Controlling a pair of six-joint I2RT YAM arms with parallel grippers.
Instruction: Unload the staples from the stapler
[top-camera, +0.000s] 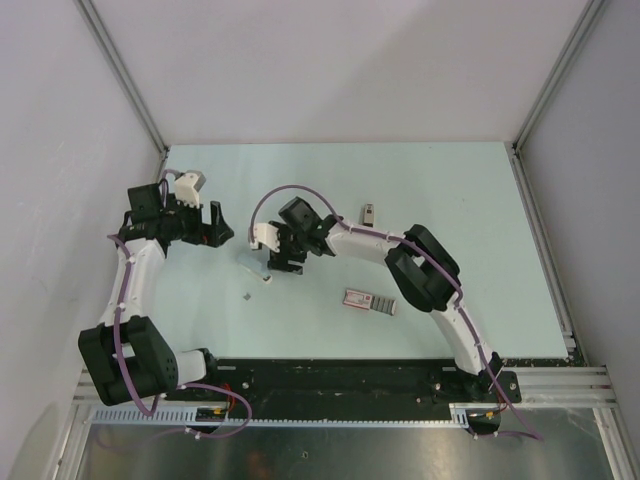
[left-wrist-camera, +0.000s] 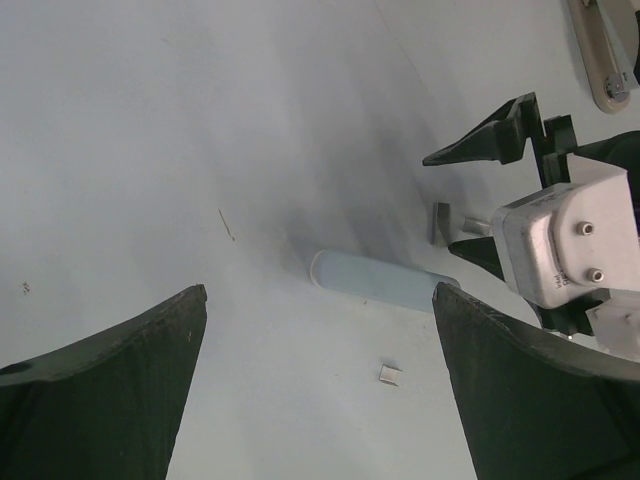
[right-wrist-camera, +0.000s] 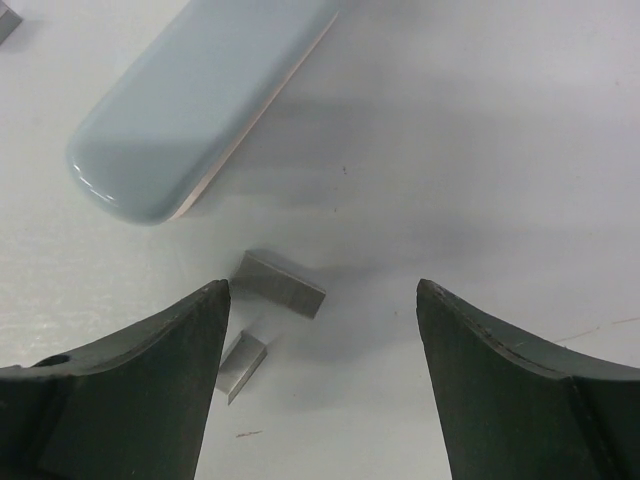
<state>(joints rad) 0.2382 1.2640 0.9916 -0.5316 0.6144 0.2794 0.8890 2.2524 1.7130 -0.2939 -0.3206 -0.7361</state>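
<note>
Now doing: right tool (right-wrist-camera: 320, 300) is hovering open over the staples (right-wrist-camera: 285, 283), which are seemingly already lying out on the desk (top-camera: 480, 200).
Stapler (top-camera: 369, 213): lying on the desk.
Left tool (left-wrist-camera: 320, 295): hanging wide open, holding nothing.
Next: probably lowering squarely and pinching the thin staples.

Top view looks down from behind the arms (top-camera: 130, 290); both wrist views look closely past their fingers (left-wrist-camera: 100, 400), sharing the pale blue piece (left-wrist-camera: 385, 282) just ahead.
</note>
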